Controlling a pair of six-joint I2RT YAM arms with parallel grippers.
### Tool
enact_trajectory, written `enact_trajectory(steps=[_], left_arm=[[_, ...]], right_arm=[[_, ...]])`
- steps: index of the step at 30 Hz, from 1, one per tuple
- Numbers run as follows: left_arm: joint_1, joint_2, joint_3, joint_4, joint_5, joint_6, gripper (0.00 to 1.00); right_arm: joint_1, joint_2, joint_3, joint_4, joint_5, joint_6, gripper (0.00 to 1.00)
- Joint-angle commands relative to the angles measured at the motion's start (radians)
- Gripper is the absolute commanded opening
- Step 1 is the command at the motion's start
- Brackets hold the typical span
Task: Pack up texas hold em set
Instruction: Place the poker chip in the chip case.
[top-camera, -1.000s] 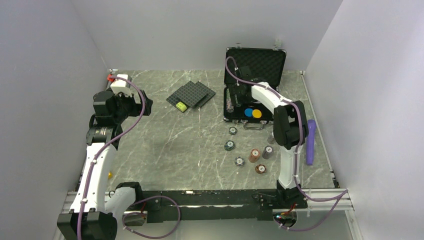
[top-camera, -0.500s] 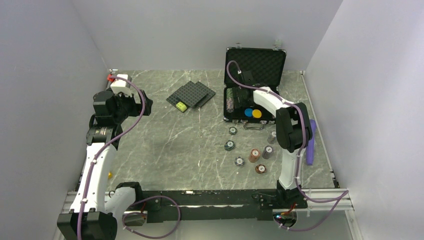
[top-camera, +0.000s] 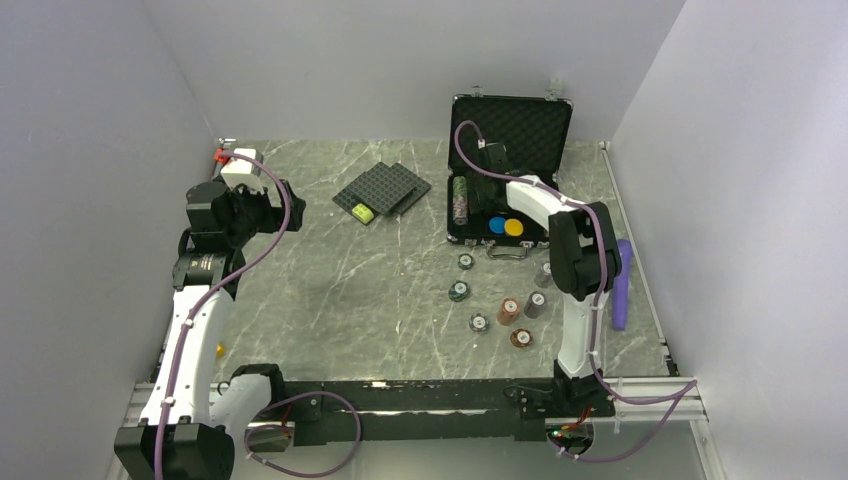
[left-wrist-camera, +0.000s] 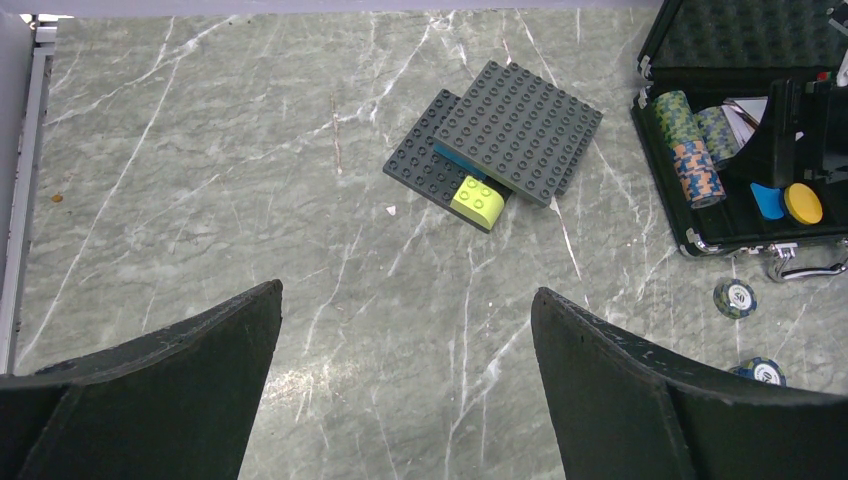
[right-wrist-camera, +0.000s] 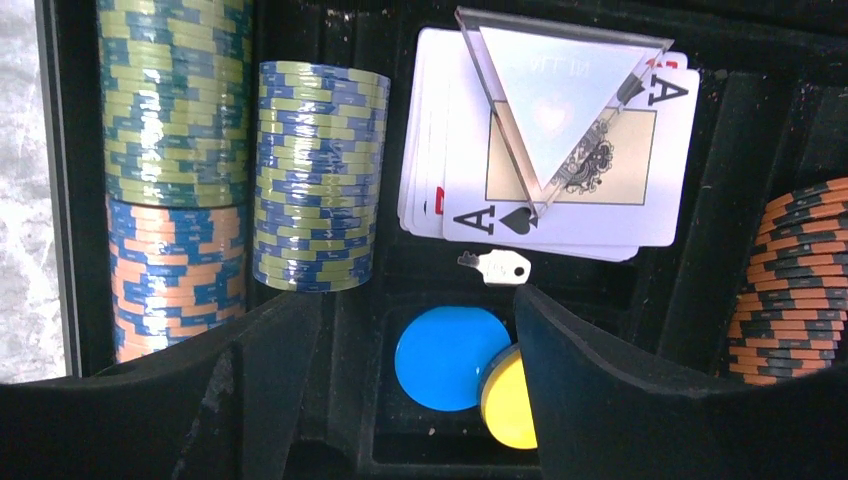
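The briefcase (top-camera: 520, 125) stands open at the upper right of the overhead view, lid upright. The right gripper (right-wrist-camera: 412, 300) hangs inside it, jaws spread wide and empty, above the blue disc (right-wrist-camera: 450, 355), with the cards (right-wrist-camera: 560, 170) and green chips (right-wrist-camera: 315, 170) lying beyond. Loose chips (top-camera: 509, 311) lie on the table (top-camera: 350, 290) below the case. At the left, the left gripper (left-wrist-camera: 405, 292) hovers with its jaws parted, holding nothing.

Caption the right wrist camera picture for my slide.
Open right gripper above the case: stacked chips, ace of spades under a clear triangle, a key, a blue disc, a yellow disc.
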Motion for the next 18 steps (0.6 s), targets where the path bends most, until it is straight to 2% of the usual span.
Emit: enact_trajectory(steps=[1,18], left_arm=[[-0.004,-0.004,0.002,0.023,0.003,-0.004,0.98],[-0.004,0.005,0.004,0.023,0.004,-0.004,0.98]], right_arm=[[-0.010,0.021,0.022,0.103,0.038,0.006,0.75],[-0.026,0.143,0.187,0.083,0.109,0.000,0.76]])
